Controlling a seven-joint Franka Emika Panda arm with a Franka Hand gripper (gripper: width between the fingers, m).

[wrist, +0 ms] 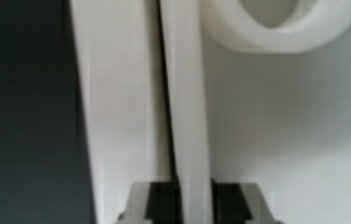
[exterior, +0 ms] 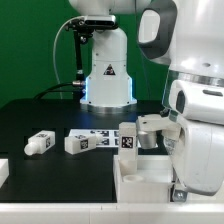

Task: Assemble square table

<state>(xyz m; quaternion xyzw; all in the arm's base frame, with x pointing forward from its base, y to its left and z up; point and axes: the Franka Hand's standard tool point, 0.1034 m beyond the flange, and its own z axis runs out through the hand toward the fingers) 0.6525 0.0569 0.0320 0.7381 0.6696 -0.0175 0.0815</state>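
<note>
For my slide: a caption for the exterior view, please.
Robot arm over a black table, two white legs lying loose.

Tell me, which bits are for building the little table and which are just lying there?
For the job:
- first leg, lying farthest to the exterior view's left
- second leg, lying beside it
- slab with a round hole
- third leg, standing upright

Just lying about:
- marker board
- L-shaped piece
</note>
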